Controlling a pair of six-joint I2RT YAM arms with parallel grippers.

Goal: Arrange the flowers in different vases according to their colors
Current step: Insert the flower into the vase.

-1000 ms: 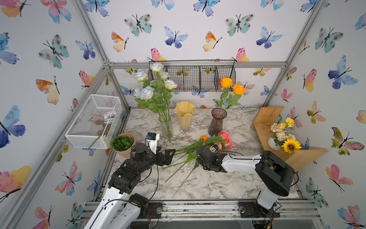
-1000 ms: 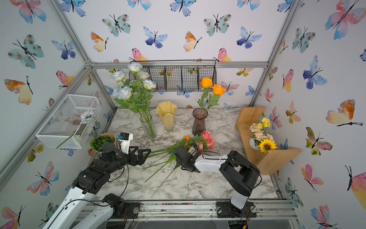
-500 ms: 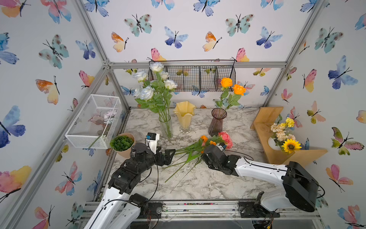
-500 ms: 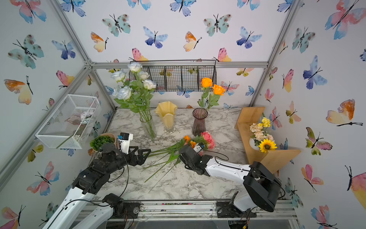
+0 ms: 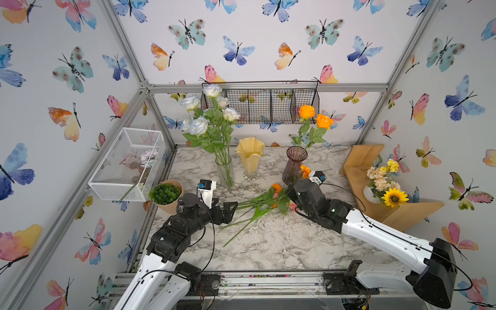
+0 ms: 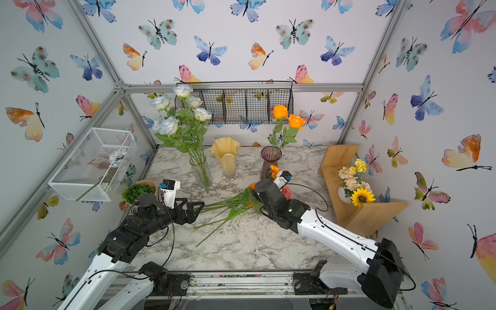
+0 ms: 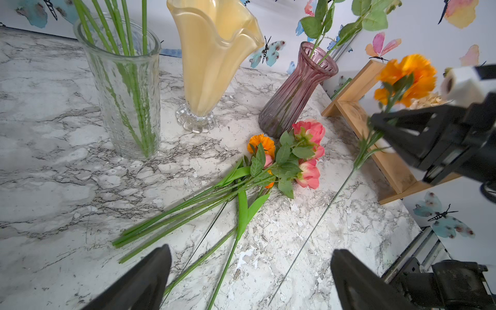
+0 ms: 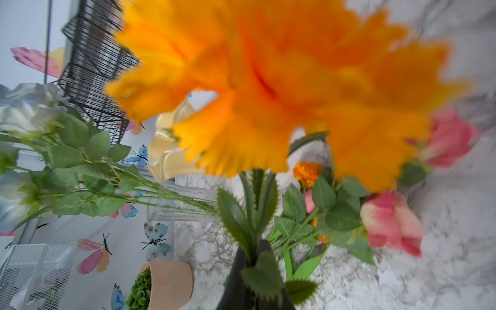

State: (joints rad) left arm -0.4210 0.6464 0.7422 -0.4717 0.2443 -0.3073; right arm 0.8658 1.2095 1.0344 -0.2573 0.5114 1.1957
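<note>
Grips an orange marigold (image 7: 408, 77) in the right gripper (image 7: 375, 124), jaws clamped on the thin stem just below the bloom. Holds that bloom clear of the marble tabletop (image 5: 268, 247), close beside the ribbed purple vase (image 5: 294, 166), with the long wire stem slanting down toward the table. Fills most of the right wrist view with the same bloom, blurred, above serrated green leaves.

Hangs the left gripper (image 7: 249, 252) low by the cut ends of the loose bunch (image 5: 264, 201), jaws wide apart.

Leaves that bunch lying flat on the marble, heads toward the purple vase: pink roses (image 7: 310, 174), a second small orange marigold (image 7: 261, 142), green stems fanned out toward the left arm.

Stands two orange roses (image 5: 306, 111) in the purple vase and white roses (image 5: 199, 125) in the clear glass cylinder (image 5: 225, 171). Sets the wavy-rimmed yellow vase (image 5: 250, 158) upright between those two, along the back of the table.
</note>
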